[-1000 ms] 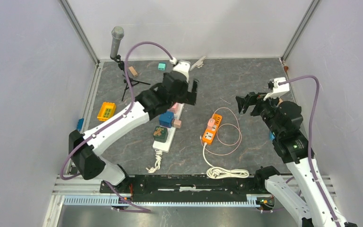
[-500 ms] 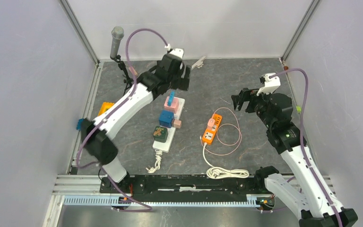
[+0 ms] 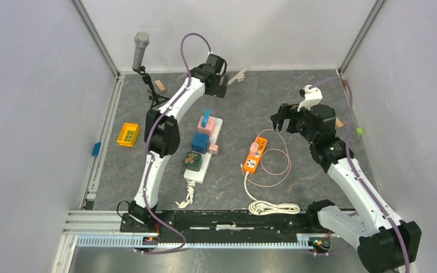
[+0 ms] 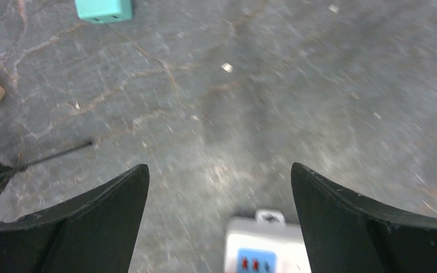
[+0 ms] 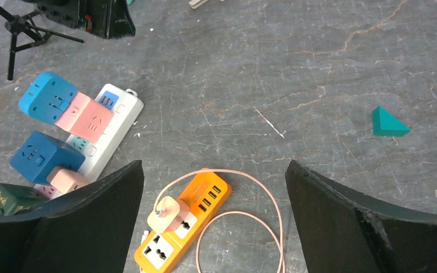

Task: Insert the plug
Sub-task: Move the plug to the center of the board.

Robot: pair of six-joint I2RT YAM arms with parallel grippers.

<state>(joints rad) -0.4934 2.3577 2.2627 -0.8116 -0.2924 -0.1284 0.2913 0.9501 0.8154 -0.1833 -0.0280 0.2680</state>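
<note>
Inventory from my remote station, largest first.

1. Tabletop [image 3: 296,85]: grey, veined, walled on three sides.
2. Left arm: stretched to the far edge. Its fingers [image 4: 219,168] stand wide apart with nothing between them, above bare stone just beyond the white power strip [image 3: 203,168].
3. Right arm: raised over the right half. Its fingers [image 5: 213,165] are also spread fully and hold nothing; I look down past them onto the orange power strip [image 5: 188,227].
4. White power strip: left of centre, crowded with blue, pink and dark green adapters.
5. Microphone on tripod [image 3: 141,48]: far left corner, its legs close to the left arm.
6. Orange power strip: right of the white one, apart from it. A thin pink cable [image 3: 284,165] loops beside it, and its white cord [image 3: 273,209] is coiled near the bases.
7. Yellow block [image 3: 128,134]: by the left wall.
8. Pink plug [image 5: 165,215]: standing on the orange strip's socket face. I cannot tell how deep it sits.
9. Small pieces: teal cube [image 4: 102,8], wooden block [image 3: 160,85], teal wedge [image 5: 388,123].
</note>
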